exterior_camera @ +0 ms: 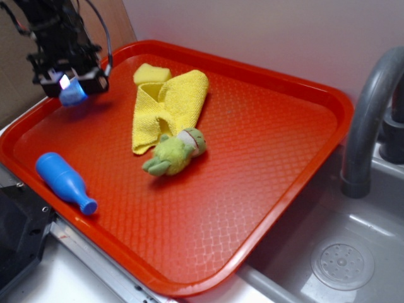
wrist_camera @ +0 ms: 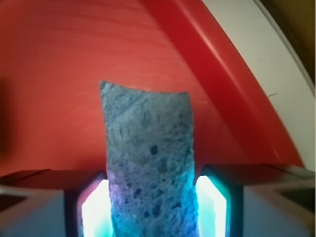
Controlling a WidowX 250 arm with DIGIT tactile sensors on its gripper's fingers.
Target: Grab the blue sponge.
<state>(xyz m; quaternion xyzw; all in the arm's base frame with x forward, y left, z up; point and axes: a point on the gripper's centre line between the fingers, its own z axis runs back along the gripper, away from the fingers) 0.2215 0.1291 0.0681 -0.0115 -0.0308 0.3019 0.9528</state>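
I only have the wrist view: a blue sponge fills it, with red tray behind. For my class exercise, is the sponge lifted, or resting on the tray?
Observer: Lifted. In the exterior view the gripper holds the blue sponge above the red tray, near its far left corner.
Operator: What else is on the tray?
Observer: A yellow cloth with a yellow sponge at its far end, and a green plush toy at its near end.
Operator: Anything near the front edge?
Observer: A blue plastic bottle lies on its side there, at the left.
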